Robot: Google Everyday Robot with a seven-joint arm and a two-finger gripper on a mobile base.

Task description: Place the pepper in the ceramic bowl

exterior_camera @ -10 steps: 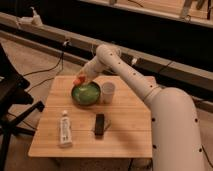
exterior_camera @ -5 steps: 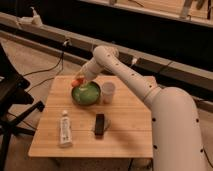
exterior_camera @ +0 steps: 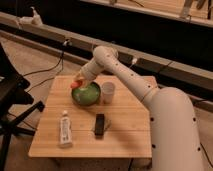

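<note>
The glossy green ceramic bowl (exterior_camera: 87, 95) stands on the wooden table (exterior_camera: 125, 135), left of centre. My gripper (exterior_camera: 78, 81) reaches down from the white arm (exterior_camera: 120, 70) towards the bowl's far left rim. It holds the pepper (exterior_camera: 75, 85), a small orange-red item with a yellowish part. The pepper hangs over the bowl's left edge, well above the rim.
A small white cup (exterior_camera: 107, 92) stands right beside the bowl. A white tube (exterior_camera: 65, 130) lies at the front left and a black flat device (exterior_camera: 100, 124) at the front middle. A dark chair (exterior_camera: 12, 100) stands left of the table. A ledge with cables runs behind.
The gripper with the pepper has dropped slightly and sits closer to the bowl's left rim. Nothing else moved.
</note>
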